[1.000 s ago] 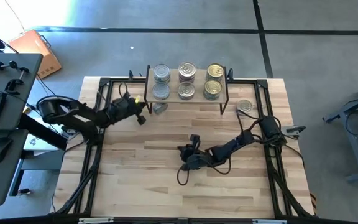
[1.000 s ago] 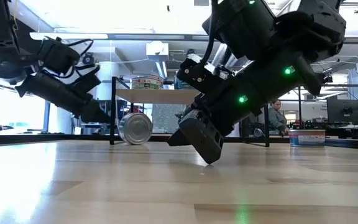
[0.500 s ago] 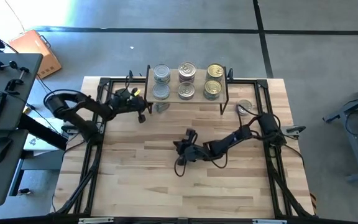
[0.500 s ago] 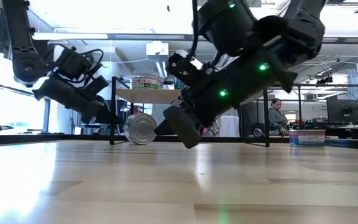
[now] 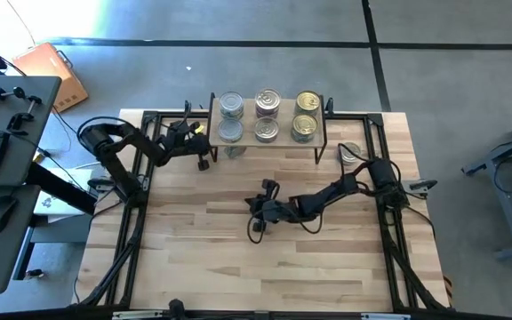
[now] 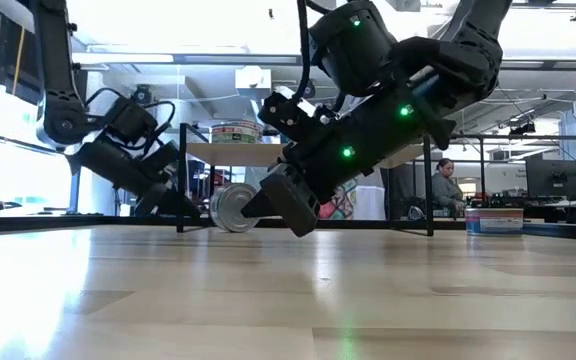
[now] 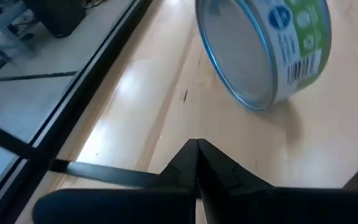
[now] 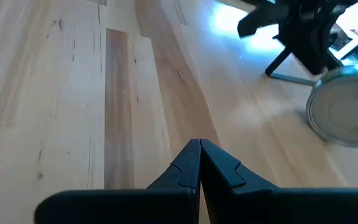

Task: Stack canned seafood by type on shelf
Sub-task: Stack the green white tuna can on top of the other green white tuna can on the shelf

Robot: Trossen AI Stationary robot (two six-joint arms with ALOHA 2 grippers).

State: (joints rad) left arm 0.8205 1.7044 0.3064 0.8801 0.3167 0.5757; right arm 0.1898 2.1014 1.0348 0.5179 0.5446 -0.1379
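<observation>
the left tool [image 7: 197, 152] is closed and empty, a tin [image 7: 263, 53] on its edge just ahead; the right tool [image 8: 199, 155] is closed too, over the tabletop [image 5: 203, 258].

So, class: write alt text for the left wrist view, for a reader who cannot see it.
A round tin lies tipped on its side on the wooden table, its plain silver end facing the camera and a green and white label around it. The left end effector, fingers shut, points at it from just short of it.
</observation>
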